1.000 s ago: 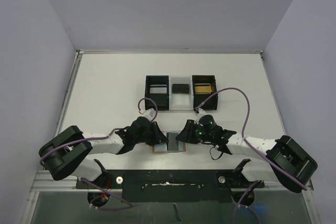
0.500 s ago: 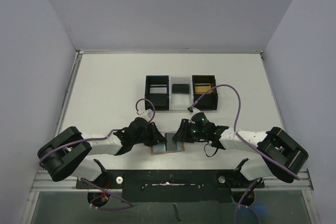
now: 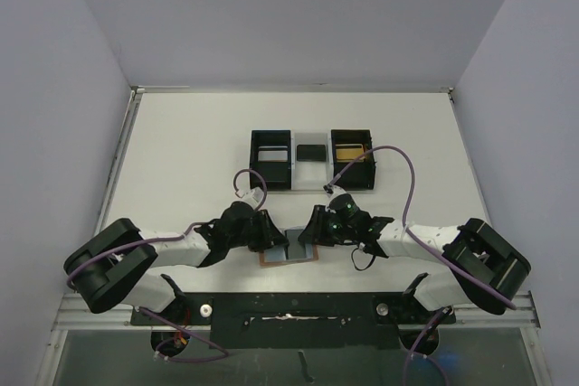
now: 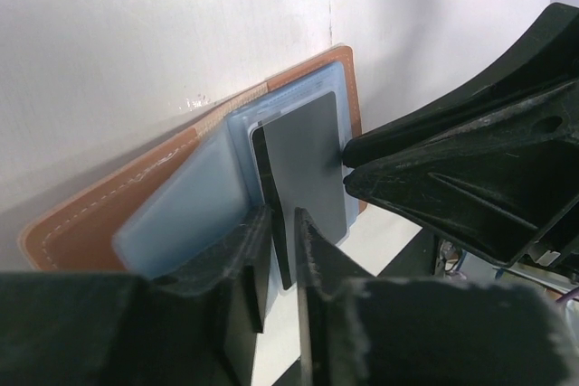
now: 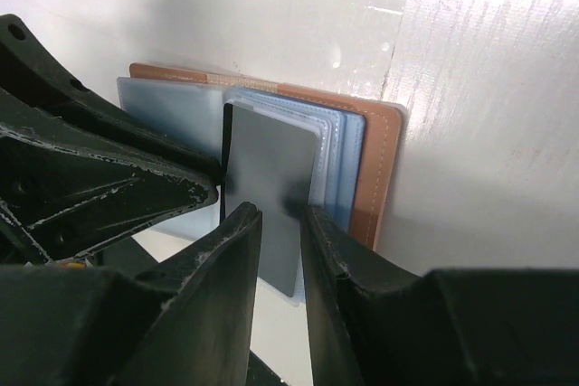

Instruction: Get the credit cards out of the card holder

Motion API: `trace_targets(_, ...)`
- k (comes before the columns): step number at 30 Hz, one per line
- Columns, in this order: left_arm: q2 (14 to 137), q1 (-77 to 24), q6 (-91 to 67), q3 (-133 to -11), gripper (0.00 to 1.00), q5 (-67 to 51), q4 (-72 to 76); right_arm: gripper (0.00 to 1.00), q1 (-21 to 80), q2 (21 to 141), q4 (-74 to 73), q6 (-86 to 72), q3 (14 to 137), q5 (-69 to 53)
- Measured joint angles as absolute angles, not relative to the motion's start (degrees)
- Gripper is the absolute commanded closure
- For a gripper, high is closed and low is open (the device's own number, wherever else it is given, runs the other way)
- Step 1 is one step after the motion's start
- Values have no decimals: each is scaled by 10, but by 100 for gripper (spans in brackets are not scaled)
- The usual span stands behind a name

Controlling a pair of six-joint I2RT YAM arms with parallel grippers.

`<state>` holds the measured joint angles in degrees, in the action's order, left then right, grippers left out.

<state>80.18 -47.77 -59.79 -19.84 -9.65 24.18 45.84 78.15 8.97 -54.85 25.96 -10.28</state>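
The card holder (image 3: pixel 309 258) lies open on the table near the arm bases, tan leather (image 4: pixel 90 214) with light blue pockets. A silver-grey card (image 4: pixel 312 160) sticks partly out of a pocket; it shows in the top view (image 3: pixel 297 243) and right wrist view (image 5: pixel 271 169). My left gripper (image 4: pixel 280 241) is nearly shut with the card's dark left edge between its fingers. My right gripper (image 5: pixel 282 214) is slightly open, its fingertips (image 5: pixel 305 212) resting on the card's face. The black card (image 3: pixel 312 152) and gold card (image 3: pixel 349 149) lie in the tray.
A black three-compartment tray (image 3: pixel 271 185) with a white middle stands behind the card holder, mid-table. The two grippers (image 3: pixel 270 234) (image 3: pixel 310 228) are tip to tip over the card holder. Walls enclose the table on three sides.
My right gripper moved left onto the card holder between one second and half a second ago. Since then both grippers have hardly moved.
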Motion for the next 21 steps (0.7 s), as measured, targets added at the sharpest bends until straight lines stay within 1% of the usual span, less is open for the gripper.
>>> trace_targets(3,805,-478,-596,-199,75,-98,240,73,458,782,90,-548,260,-103)
trace_targets(6,809,-478,-595,-202,75,-98,234,73,458,782,90,-549,260,-103)
trace_targets(7,812,-478,-595,-204,76,-98,234,73,458,783,90,-549,260,-103)
trace_targets(12,826,-477,-592,-209,93,-98,234,73,460,785,91,-550,262,-102)
trace_targets(15,827,-476,-591,-209,95,-99,234,73,462,787,91,-551,263,-100)
trace_targets(21,821,-476,-588,-209,96,-96,225,74,465,788,79,-550,270,-94)
